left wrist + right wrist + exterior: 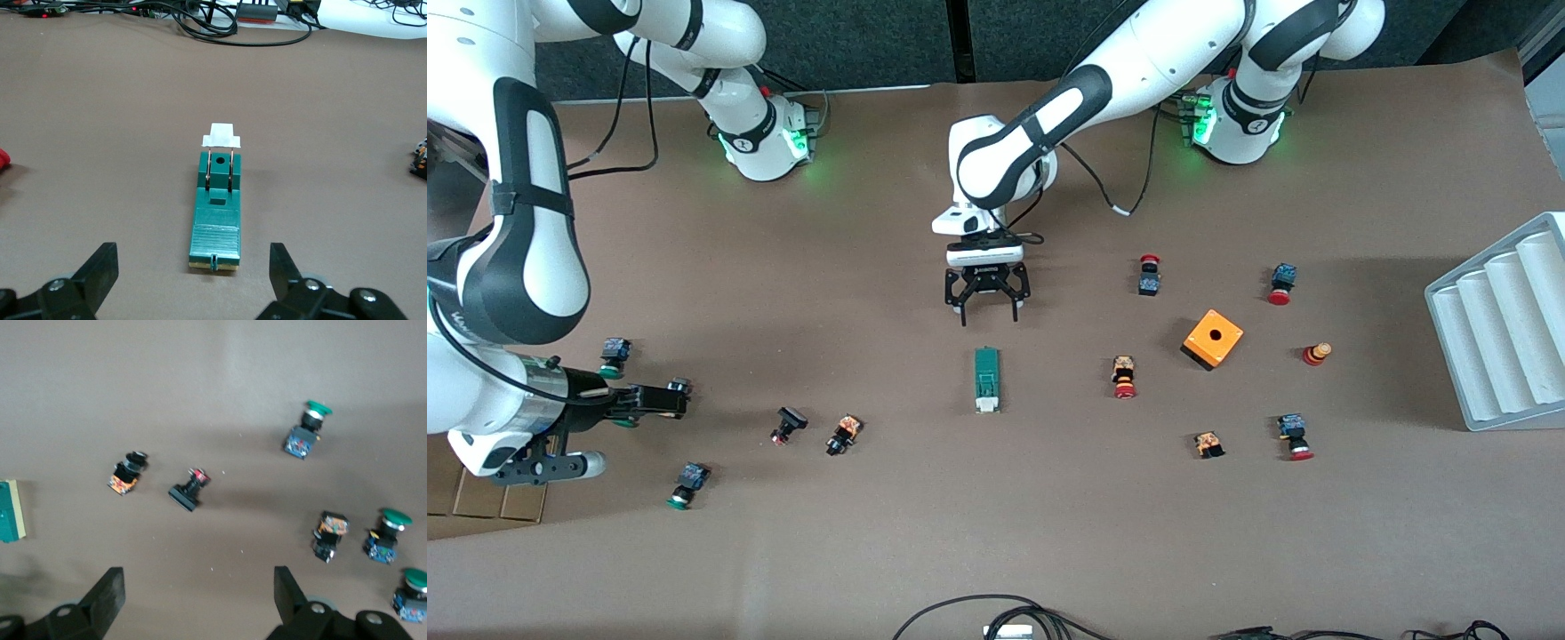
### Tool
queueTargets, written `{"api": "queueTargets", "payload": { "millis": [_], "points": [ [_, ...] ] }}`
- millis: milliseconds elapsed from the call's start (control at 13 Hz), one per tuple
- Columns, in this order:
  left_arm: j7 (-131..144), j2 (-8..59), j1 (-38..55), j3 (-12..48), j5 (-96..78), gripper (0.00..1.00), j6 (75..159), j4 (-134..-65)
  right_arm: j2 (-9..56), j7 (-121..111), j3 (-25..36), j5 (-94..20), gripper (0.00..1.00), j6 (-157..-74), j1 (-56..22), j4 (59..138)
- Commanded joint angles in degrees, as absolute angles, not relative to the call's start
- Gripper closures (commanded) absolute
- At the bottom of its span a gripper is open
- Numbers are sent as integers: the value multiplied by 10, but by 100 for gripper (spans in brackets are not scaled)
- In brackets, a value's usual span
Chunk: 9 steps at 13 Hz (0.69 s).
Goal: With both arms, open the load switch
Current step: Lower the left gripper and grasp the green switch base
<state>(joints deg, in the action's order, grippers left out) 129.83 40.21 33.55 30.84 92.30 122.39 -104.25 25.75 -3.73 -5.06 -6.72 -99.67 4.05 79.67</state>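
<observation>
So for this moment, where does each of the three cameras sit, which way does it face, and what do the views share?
Front view: high across the table, facing both bases; shows both white jointed arms, the open left gripper over bare table by the narrow green load switch with white end, and the open right gripper high over the table at its arm's end.
Left wrist view: looks along the switch; own fingers show.
Right wrist view: looks down on the small capped push buttons; own fingers show.
Shared: all three show the switch.

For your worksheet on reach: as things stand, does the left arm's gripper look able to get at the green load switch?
Probably yes. The left gripper hangs open just above the table beside the load switch, lined up with its green end, and nothing lies between them. The nearest push buttons sit well off to either side.
</observation>
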Motion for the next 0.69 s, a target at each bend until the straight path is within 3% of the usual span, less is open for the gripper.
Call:
{"api": "queueTargets", "payload": {
  "millis": [0,614],
  "points": [
    [1377,436,356,301,993,0,1176,-1041,258,-42,-49,-79,0,-1024,10,799],
    [1441,498,382,294,1070,0,1134,-998,278,-61,-50,-85,0,-1059,-35,800]
  ]
}}
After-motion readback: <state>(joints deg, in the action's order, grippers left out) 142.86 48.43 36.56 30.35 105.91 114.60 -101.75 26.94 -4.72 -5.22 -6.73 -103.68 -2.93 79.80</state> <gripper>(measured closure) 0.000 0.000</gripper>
